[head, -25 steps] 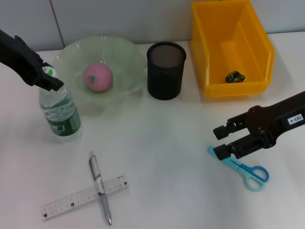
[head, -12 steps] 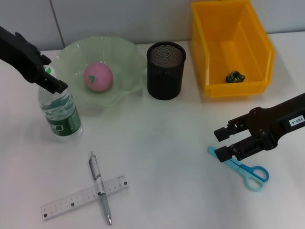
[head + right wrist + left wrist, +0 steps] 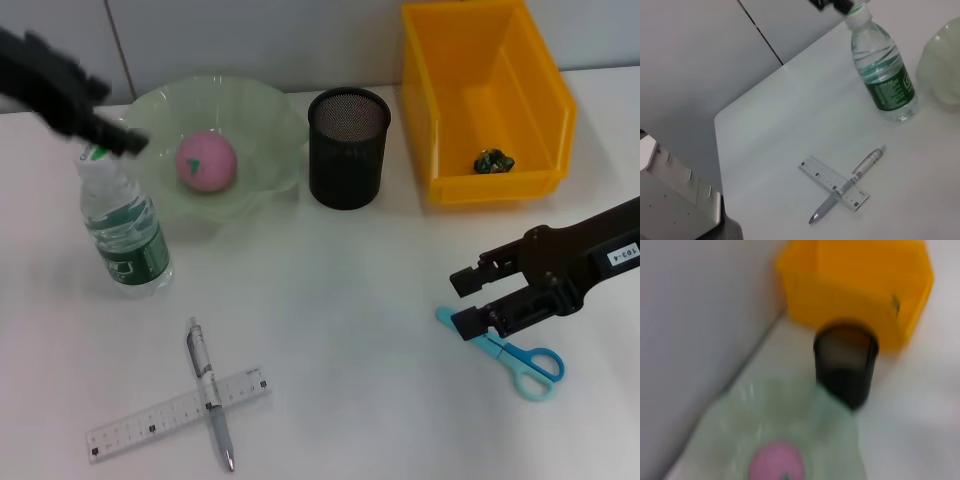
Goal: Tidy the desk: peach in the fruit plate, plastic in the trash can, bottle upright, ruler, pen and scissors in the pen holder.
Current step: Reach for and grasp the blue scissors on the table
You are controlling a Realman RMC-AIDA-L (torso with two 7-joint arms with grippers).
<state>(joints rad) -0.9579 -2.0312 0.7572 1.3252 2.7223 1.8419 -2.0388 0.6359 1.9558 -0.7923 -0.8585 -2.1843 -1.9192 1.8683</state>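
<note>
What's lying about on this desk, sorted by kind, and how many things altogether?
Containers: 3 (bowl, mesh cup, yellow bin)
Stationery: 3 (pen, ruler, scissors)
Bottle: 1
Peach: 1
Wrapper scrap: 1
Total: 9

Upright bottle (image 3: 883, 75), pen (image 3: 847, 184) across ruler (image 3: 835, 183)

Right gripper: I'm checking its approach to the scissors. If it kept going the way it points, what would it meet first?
The right gripper points toward the robot's left across bare white table; the blue-handled scissors lie beneath it. The way looks free, though height is unclear.
</note>
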